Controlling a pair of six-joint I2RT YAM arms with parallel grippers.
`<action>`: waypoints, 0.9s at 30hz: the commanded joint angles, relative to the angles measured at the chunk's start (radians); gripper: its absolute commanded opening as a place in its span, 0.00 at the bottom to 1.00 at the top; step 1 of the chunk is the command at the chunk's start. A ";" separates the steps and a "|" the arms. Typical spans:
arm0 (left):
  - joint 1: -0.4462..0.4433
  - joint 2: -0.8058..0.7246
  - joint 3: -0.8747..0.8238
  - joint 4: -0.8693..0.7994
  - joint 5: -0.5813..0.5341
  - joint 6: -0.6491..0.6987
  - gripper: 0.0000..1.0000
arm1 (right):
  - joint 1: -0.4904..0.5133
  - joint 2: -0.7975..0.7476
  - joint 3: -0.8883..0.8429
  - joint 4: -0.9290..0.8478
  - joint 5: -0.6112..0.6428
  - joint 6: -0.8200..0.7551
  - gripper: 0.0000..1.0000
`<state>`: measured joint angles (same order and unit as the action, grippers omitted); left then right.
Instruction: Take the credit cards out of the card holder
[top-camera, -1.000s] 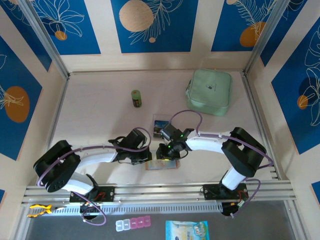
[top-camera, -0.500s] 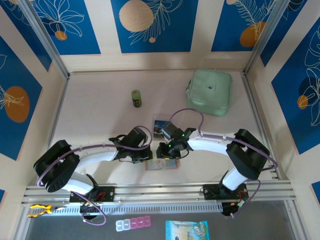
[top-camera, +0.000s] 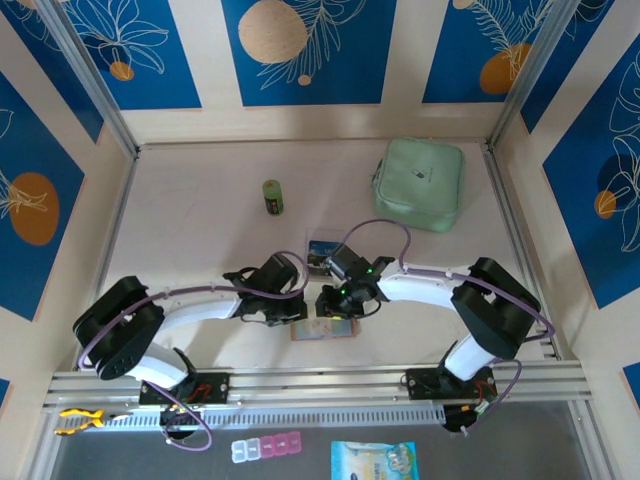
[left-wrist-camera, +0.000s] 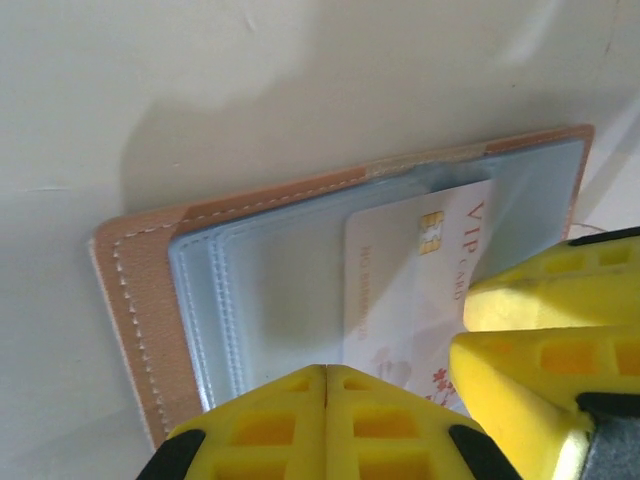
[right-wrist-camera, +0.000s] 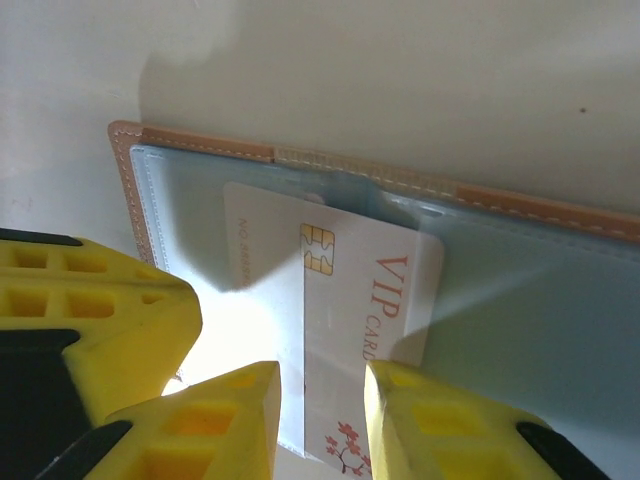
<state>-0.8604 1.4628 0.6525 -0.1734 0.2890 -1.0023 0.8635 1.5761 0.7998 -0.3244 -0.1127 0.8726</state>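
Pale tabletop (top-camera: 190, 240) in front of me, and the biggest thing on it is the mint-green pouch (top-camera: 420, 183), lying flat at the far right, well apart from the action. Both arms reach in toward the middle near edge and meet over the holder (top-camera: 323, 329). It lies open and flat on the tabletop, pink stitched border around greyish clear pockets. The left gripper (top-camera: 284, 312) is closed, its yellow fingers (left-wrist-camera: 270, 420) pressed together with nothing between them, right over the holder's (left-wrist-camera: 140, 300) far edge. The right gripper (top-camera: 333, 303) comes in from the other side, its fingers (right-wrist-camera: 230, 420) a little apart above the card (right-wrist-camera: 345, 300); I can't tell whether they touch it. That white card, with a gold chip and red "VIP CARD" lettering, sits tilted, half out of a pocket of the holder (right-wrist-camera: 200, 145). A loose card (top-camera: 318, 250) lies on the tabletop just behind the right wrist. Farther back, a small green bottle (top-camera: 272, 196) lies by itself.
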 joint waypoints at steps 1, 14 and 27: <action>-0.007 -0.001 0.009 -0.046 -0.022 0.028 0.02 | -0.002 0.024 -0.012 0.023 -0.036 0.003 0.30; -0.007 -0.007 -0.004 -0.027 -0.014 0.018 0.02 | 0.001 0.032 -0.014 0.044 -0.050 0.007 0.30; -0.012 -0.002 -0.005 0.020 0.010 0.002 0.02 | -0.008 -0.048 -0.022 0.017 -0.030 0.006 0.29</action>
<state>-0.8623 1.4628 0.6525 -0.1623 0.2840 -0.9936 0.8619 1.5742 0.7876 -0.2852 -0.1379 0.8726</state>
